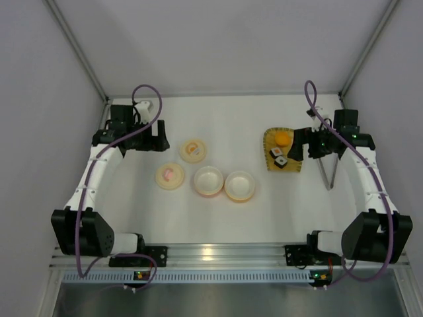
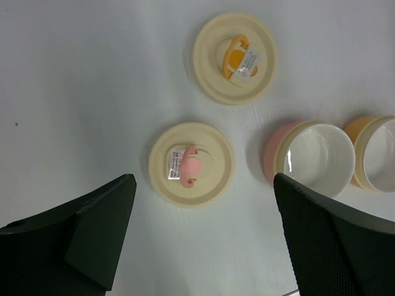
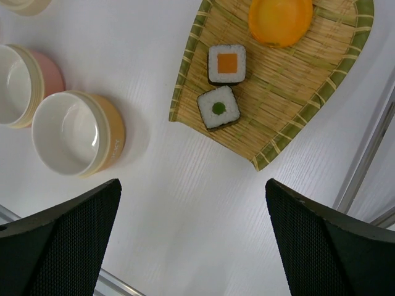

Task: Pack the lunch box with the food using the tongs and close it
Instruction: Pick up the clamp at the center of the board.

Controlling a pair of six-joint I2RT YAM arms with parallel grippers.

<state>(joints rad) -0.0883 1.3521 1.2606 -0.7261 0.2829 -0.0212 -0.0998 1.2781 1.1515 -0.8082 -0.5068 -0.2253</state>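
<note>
Both arms are reaching out from their bases at the near edge. The left arm (image 1: 99,165) runs up the left side, its wrist bent inward, and the left gripper (image 1: 153,140) is spread wide. The right arm (image 1: 370,172) mirrors it on the right, and the right gripper (image 1: 299,145) is just as wide, pointing inward. How high each wrist hangs is hard to judge from overhead.

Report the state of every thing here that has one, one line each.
Pink round bowl, open, empty.
Orange round bowl, open, empty.
Cream round lid with pink centre, off, lying flat.
Cream round lid with orange centre, off, lying flat.
Slim silver metal tongs, lying flat, unheld.
Orange ball and two black-and-white sushi pieces, unpacked, on the woven bamboo tray.
Left gripper, open, empty.
Right gripper, open, empty.
</note>
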